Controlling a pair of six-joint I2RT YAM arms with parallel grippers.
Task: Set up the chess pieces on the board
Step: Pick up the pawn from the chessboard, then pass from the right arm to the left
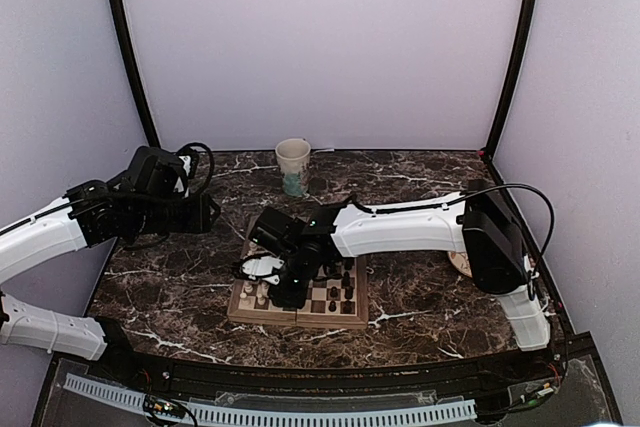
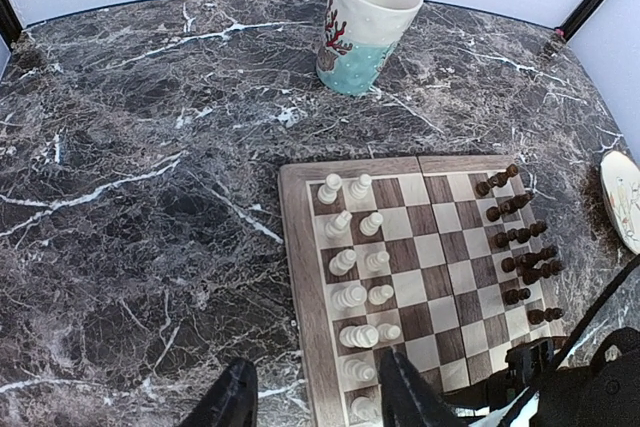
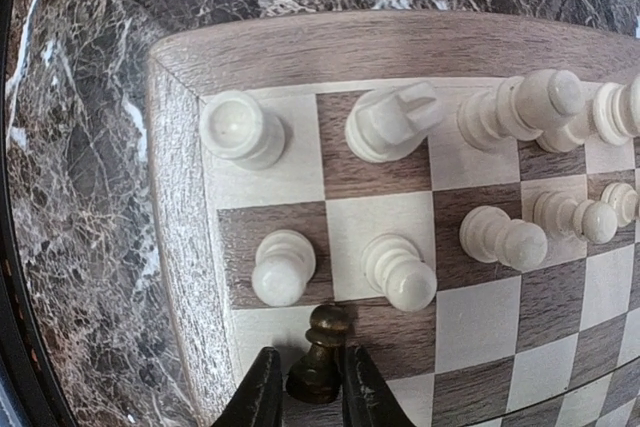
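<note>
The board (image 1: 345, 319) lies at the table's front centre. In the left wrist view, cream-white chess pieces (image 2: 355, 247) stand in two columns on the left of the board (image 2: 298, 247) and dark pieces (image 2: 520, 237) along its right. My right gripper (image 3: 310, 355) reaches low over the near left corner of the board (image 3: 400, 42), its fingers closed on a dark pawn (image 3: 322, 352) just right of two white pawns (image 3: 400, 272). My left gripper (image 2: 318, 359) hangs open and empty above the board's left edge; in the top view the left gripper (image 1: 205, 212) is up left of the board.
A white and teal cup (image 1: 293, 165) (image 2: 365, 27) stands behind the board. A round cream plate (image 2: 622, 197) lies at the right edge of the table. The right arm (image 1: 400, 227) stretches across the board. Dark marble table (image 1: 420, 297) surrounds it.
</note>
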